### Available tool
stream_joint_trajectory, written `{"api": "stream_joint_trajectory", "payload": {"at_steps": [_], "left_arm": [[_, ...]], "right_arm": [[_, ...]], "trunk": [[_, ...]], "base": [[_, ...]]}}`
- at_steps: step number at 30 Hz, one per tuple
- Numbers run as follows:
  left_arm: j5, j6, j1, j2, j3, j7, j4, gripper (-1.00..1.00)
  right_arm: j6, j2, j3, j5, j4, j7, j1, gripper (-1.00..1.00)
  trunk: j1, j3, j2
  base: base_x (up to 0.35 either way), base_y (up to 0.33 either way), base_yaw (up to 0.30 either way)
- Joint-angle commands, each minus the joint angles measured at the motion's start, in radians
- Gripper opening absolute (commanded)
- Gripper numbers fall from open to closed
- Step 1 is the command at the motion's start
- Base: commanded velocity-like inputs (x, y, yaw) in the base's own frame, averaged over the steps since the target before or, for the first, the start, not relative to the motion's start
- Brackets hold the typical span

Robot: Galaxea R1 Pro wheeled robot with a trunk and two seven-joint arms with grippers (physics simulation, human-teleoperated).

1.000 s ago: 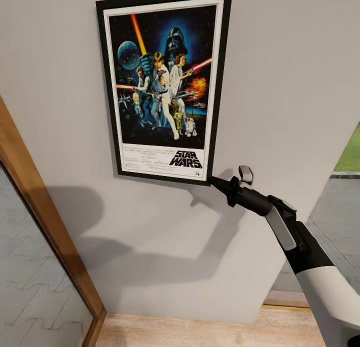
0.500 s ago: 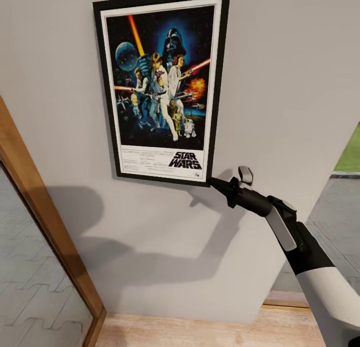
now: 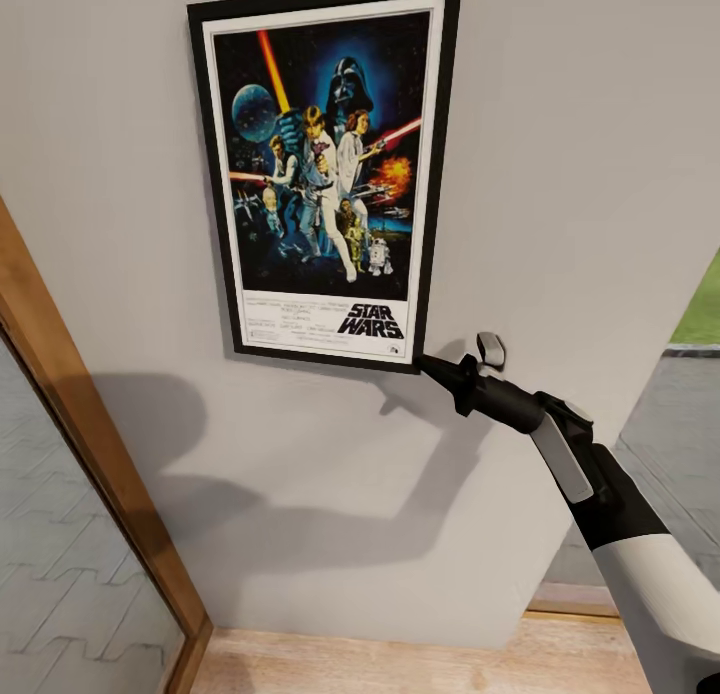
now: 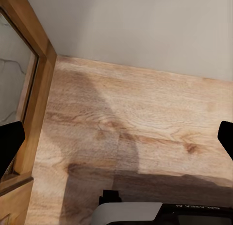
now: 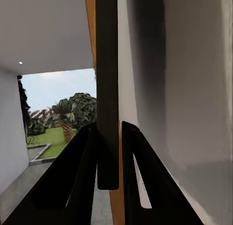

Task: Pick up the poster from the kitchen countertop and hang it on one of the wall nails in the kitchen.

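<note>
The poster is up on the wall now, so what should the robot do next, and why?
Probably open the jaws. The poster lies flat and upright against the wall, while the right gripper pinches its lower corner; opening would show whether it hangs alone.

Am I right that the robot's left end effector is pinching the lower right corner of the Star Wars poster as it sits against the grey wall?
Not quite: it is the right end effector, not the left, that pinches the poster at its lower right corner against the grey wall. The head view shows this, and the right wrist view shows the frame edge between the fingers.
</note>
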Motion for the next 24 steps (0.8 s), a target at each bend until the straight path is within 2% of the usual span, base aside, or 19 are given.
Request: {"api": "stream_joint_trajectory", "payload": {"at_steps": [1, 2, 3, 4, 5, 8, 9, 14, 24], "left_arm": [[0.002, 0.007, 0.000, 0.000, 0.002, -0.006, -0.003, 1.00], [0.002, 0.006, 0.000, 0.000, 0.002, -0.006, -0.003, 1.00], [0.002, 0.006, 0.000, 0.000, 0.003, -0.006, -0.003, 1.00], [0.002, 0.005, 0.000, 0.000, 0.003, -0.006, -0.003, 1.00], [0.002, 0.005, 0.000, 0.000, 0.003, -0.006, -0.003, 1.00], [0.002, 0.004, 0.000, 0.000, 0.003, -0.006, -0.003, 1.00], [0.002, 0.004, 0.000, 0.000, 0.004, -0.006, -0.003, 1.00], [0.002, 0.004, 0.000, 0.000, 0.003, -0.006, -0.003, 1.00], [0.002, 0.004, 0.000, 0.000, 0.002, -0.006, -0.003, 1.00]], "right_arm": [[0.011, -0.001, 0.002, -0.011, 0.001, 0.001, -0.001, -1.00], [0.023, -0.006, 0.066, -0.064, -0.054, 0.077, -0.001, -1.00], [0.017, -0.002, 0.069, -0.053, -0.082, 0.162, -0.001, -1.00], [0.011, -0.014, 0.066, -0.061, -0.078, 0.157, -0.001, -1.00], [0.010, -0.001, 0.002, -0.011, 0.001, 0.001, -0.001, -1.00], [0.009, -0.001, 0.002, -0.011, 0.001, 0.001, -0.001, -1.00], [0.009, -0.001, 0.002, -0.011, 0.002, 0.001, -0.001, 1.00], [0.009, -0.002, -0.004, -0.012, -0.007, 0.005, 0.022, 1.00], [0.010, -0.002, -0.002, -0.011, -0.041, 0.007, 0.028, 1.00]], "trunk": [[0.001, -0.002, -0.002], [0.001, -0.002, -0.002], [0.001, -0.002, -0.002], [0.001, -0.002, -0.002], [0.001, -0.002, -0.002], [0.001, -0.002, -0.002], [0.001, -0.002, -0.002], [0.001, -0.002, -0.002], [0.001, -0.002, -0.002]], "base": [[0.175, 0.000, 0.000], [0.229, 0.000, 0.000], [0.197, 0.000, 0.000], [0.158, 0.000, 0.000], [0.126, 0.000, 0.000], [0.062, 0.000, 0.000], [0.026, 0.000, 0.000], [0.010, 0.000, 0.000], [0.001, 0.000, 0.000]]}}
